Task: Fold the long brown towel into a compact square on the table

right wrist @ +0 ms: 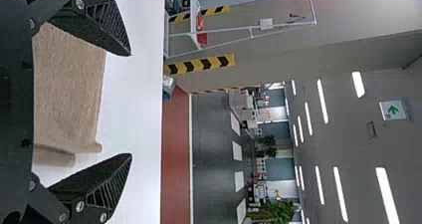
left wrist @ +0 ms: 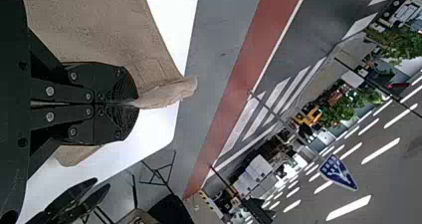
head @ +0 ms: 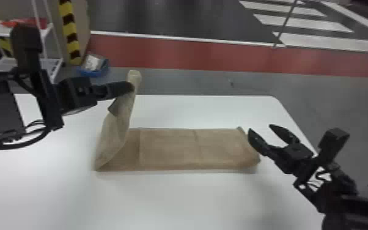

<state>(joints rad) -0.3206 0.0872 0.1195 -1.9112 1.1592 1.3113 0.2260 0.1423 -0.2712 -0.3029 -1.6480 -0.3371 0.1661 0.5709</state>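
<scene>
Brown towel (head: 168, 150) between left fingers (head: 123, 89)

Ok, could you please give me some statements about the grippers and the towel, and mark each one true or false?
1. The left gripper holds up the left part of the towel. True.
2. The right gripper is closed on the towel. False: its fingers are spread apart.
3. The whole towel lies flat on the table. False: its left part is lifted.
4. The right gripper is near the towel's right end. True.
5. The towel is a compact square. False: the part on the table is a long strip.
</scene>
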